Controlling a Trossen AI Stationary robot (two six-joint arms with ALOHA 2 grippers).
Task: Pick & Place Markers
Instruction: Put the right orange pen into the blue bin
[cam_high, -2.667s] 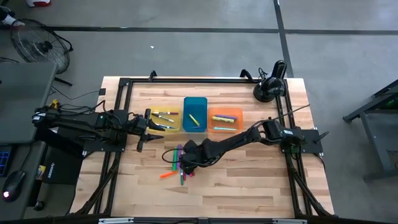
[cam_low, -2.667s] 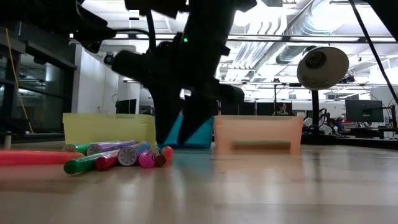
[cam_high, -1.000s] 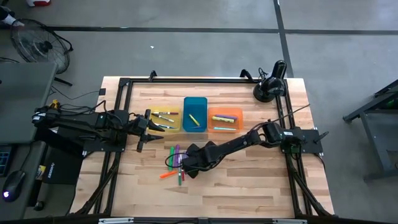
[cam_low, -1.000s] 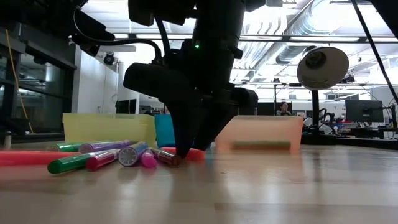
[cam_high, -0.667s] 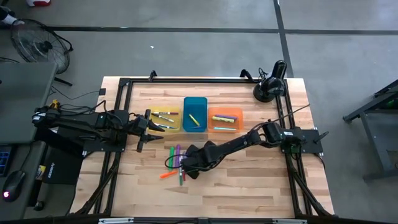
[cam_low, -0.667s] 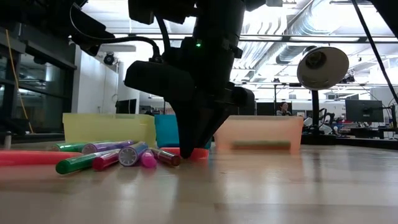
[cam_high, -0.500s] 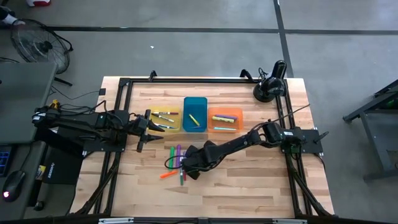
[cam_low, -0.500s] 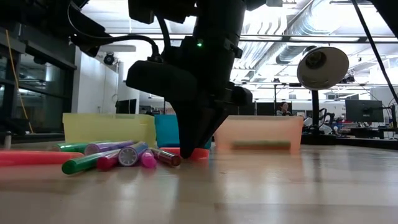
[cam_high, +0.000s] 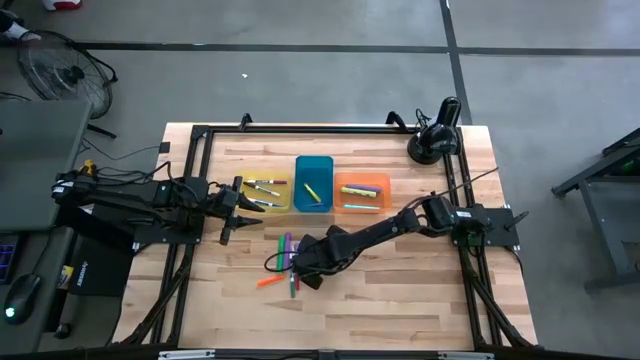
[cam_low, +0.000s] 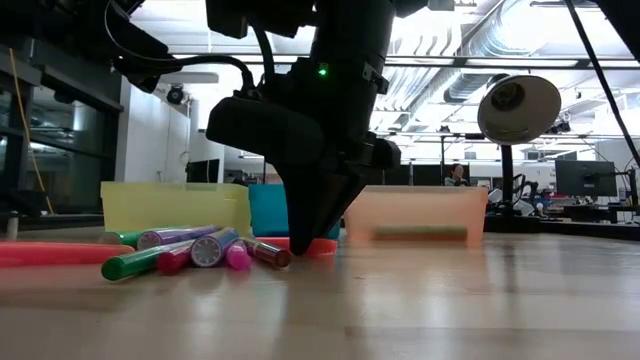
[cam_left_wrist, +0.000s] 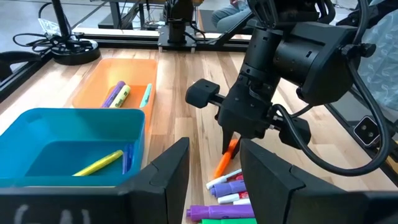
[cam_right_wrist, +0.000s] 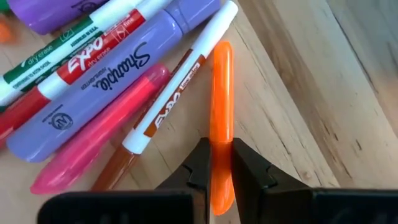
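The step in hand is the pick. The right tool (cam_right_wrist: 221, 163) is down at the loose pile of markers (cam_high: 283, 262) on the tabletop (cam_high: 400, 290), its fingers closed narrowly on an orange marker (cam_right_wrist: 222, 106) at the pile's edge. The next move calls for a straight lift, then carriage to the orange tray (cam_high: 361, 192). The left tool (cam_high: 238, 212) waits open beside the yellow tray (cam_high: 264, 193).

Even overhead light falls on the counter (cam_high: 400, 290) in the high view, with soft, short shadows. The low view is backlit — bright ceiling strips leave the right claw (cam_low: 310, 235) a near-black silhouette, and the near counter edge is blurred with pale glare. The right wrist view is sharp on the markers (cam_right_wrist: 124, 68) — its own fingers (cam_right_wrist: 202, 165) blur.
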